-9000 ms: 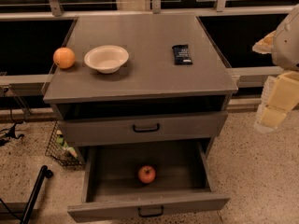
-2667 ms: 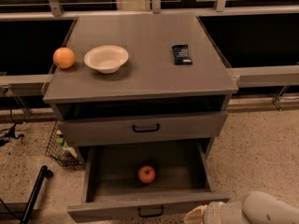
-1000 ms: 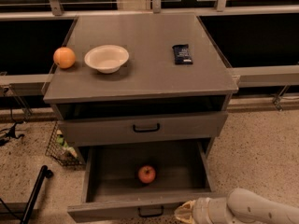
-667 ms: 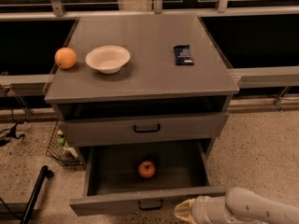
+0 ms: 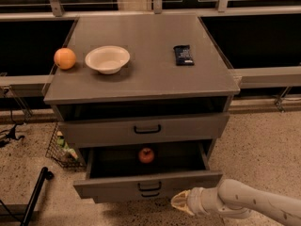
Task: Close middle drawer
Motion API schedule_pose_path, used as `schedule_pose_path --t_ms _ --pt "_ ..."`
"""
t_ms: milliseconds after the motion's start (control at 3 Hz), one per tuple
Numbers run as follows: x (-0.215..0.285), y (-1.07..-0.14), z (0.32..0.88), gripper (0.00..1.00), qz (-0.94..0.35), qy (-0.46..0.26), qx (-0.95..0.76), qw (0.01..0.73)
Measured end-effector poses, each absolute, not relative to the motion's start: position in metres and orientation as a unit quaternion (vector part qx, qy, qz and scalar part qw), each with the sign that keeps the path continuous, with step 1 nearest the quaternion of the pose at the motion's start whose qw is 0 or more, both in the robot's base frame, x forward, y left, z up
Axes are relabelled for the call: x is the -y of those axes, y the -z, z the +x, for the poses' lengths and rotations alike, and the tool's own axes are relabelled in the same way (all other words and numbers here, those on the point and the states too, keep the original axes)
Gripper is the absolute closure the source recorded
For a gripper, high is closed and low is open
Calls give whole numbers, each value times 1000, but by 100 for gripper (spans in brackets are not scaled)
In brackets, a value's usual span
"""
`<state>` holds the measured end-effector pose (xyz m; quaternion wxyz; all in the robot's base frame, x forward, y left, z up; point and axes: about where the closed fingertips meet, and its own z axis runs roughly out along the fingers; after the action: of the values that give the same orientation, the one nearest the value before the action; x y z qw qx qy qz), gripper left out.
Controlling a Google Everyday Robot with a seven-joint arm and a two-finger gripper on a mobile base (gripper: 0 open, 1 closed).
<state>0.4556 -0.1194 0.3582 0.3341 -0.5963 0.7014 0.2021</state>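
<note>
The grey cabinet's middle drawer (image 5: 113, 186) stands partly open, its flat front with a small black bar handle (image 5: 149, 186) pulled out towards me. A red apple (image 5: 146, 155) lies inside it near the back. My gripper (image 5: 181, 202), cream-coloured at the end of a pale arm coming from the lower right, is low in front of the drawer front, just right of and below the handle. I cannot tell if it touches the front. The top drawer (image 5: 188, 126) above is shut.
On the cabinet top (image 5: 150, 79) sit an orange (image 5: 64, 58), a white bowl (image 5: 107, 59) and a dark packet (image 5: 183, 55). A wire basket (image 5: 61, 147) stands on the floor left of the cabinet. A black pole (image 5: 35, 195) leans at the lower left.
The middle drawer has slid inwards, so less of its inside shows and the apple sits further into the cabinet. My gripper has moved with the drawer front towards the cabinet.
</note>
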Motion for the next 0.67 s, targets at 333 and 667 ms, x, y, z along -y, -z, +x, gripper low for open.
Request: schedule_pose_path --t_ms 333,667 --pt "119 -358 456 100 -596 -202 -701 334" --pt "120 -358 465 100 -599 -189 -697 346"
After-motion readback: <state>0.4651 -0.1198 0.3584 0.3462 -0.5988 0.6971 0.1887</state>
